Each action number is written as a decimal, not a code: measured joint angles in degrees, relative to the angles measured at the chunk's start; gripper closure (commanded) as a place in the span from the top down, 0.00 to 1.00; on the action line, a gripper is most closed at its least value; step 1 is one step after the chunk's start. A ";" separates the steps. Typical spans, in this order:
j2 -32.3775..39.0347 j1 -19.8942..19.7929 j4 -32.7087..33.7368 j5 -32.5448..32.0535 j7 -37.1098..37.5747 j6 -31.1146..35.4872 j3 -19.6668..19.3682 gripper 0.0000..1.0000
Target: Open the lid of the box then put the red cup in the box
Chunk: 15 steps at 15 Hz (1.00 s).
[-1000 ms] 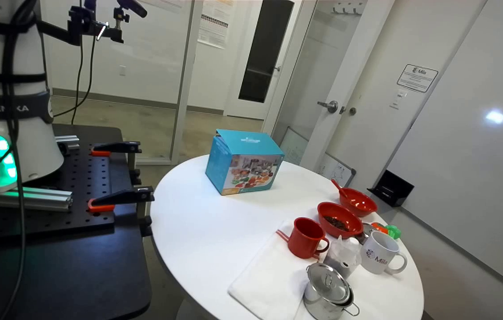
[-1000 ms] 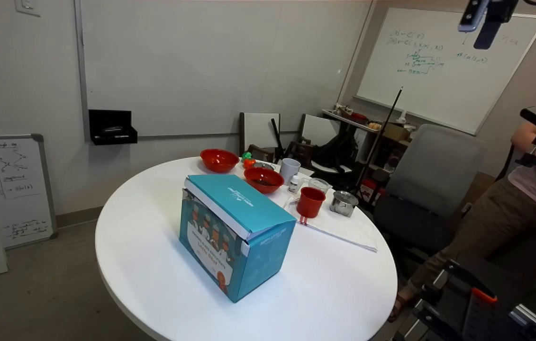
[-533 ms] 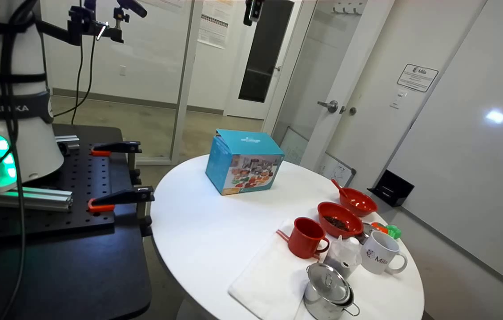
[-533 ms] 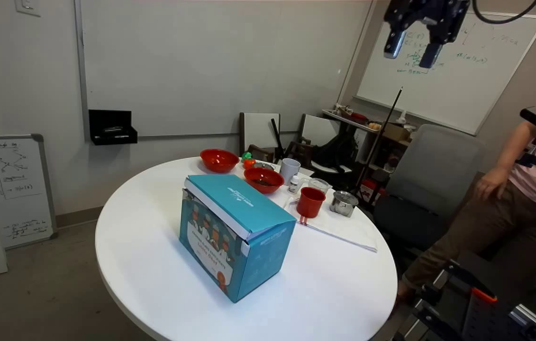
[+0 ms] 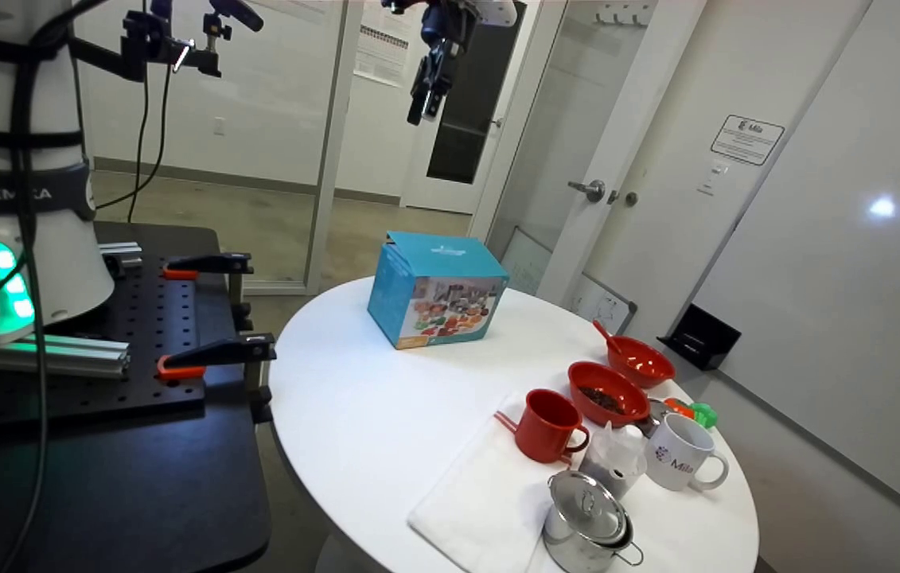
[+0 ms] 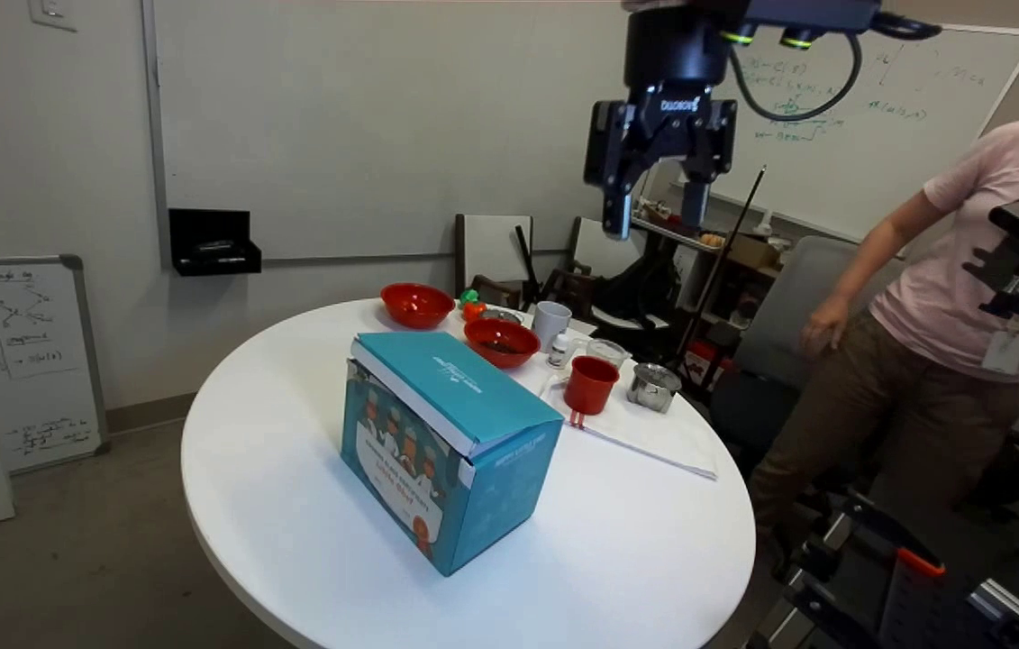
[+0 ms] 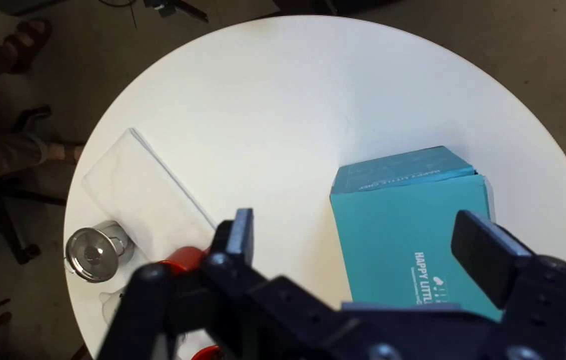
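Note:
The turquoise box stands on the round white table and also shows in an exterior view. Its lid is down, with a slim gap along one edge. The lid also shows in the wrist view. The red cup stands upright on a white cloth, apart from the box; it also shows in an exterior view. In the wrist view the red cup is partly hidden behind a finger. My gripper is open and empty, high above the table, apart from box and cup.
Red bowls, a white mug, a small clear plastic container and a silver pot crowd round the cup. The white cloth lies under the cup. A person stands beyond the table.
My gripper has come down into both exterior views, moving leftward in the one with the person, and stays open. The person has shifted. Box, lid and red cup have not moved.

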 measured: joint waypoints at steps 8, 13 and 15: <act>3.49 3.26 1.31 -1.87 2.26 0.52 -1.94 1.00; 5.90 4.23 1.38 0.18 0.68 2.13 -2.65 1.00; 7.55 4.91 1.73 0.08 1.36 3.83 -2.68 1.00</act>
